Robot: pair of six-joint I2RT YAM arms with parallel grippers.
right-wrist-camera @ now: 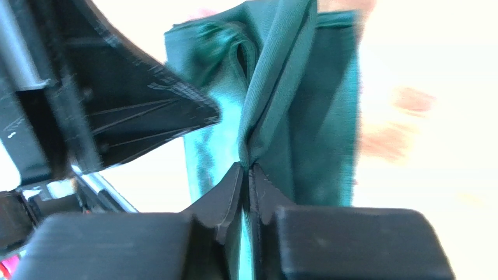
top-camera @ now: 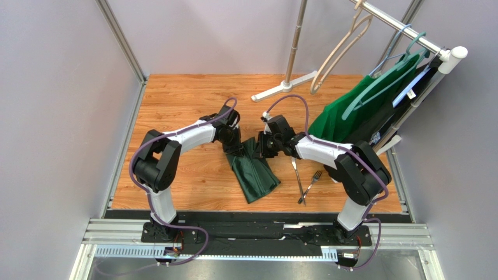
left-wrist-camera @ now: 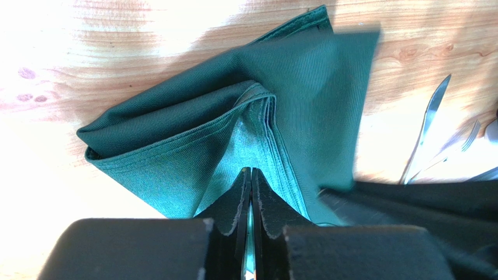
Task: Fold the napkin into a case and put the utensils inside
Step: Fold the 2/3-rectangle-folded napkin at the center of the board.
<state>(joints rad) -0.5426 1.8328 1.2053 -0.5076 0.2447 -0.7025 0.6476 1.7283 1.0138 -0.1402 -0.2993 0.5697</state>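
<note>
The dark green napkin [top-camera: 255, 174] lies folded into a narrow band at the middle of the wooden table, its far end lifted. My left gripper [top-camera: 237, 149] and right gripper [top-camera: 260, 146] meet over that far end, side by side. In the left wrist view the left gripper [left-wrist-camera: 251, 170] is shut empty just over stacked hemmed layers of the napkin [left-wrist-camera: 304, 87]. In the right wrist view the right gripper [right-wrist-camera: 246, 166] pinches a raised fold of the napkin [right-wrist-camera: 315, 116]. The utensils, a knife [top-camera: 297, 174] and a fork [top-camera: 312, 181], lie crossed on the wood just right of the cloth.
A clothes rack with a brighter green garment [top-camera: 356, 111] and hangers stands at the back right. Its white stand foot [top-camera: 286, 87] rests on the far table. Grey walls close in both sides. The left arm's dark body [right-wrist-camera: 146, 116] shows close beside the right gripper.
</note>
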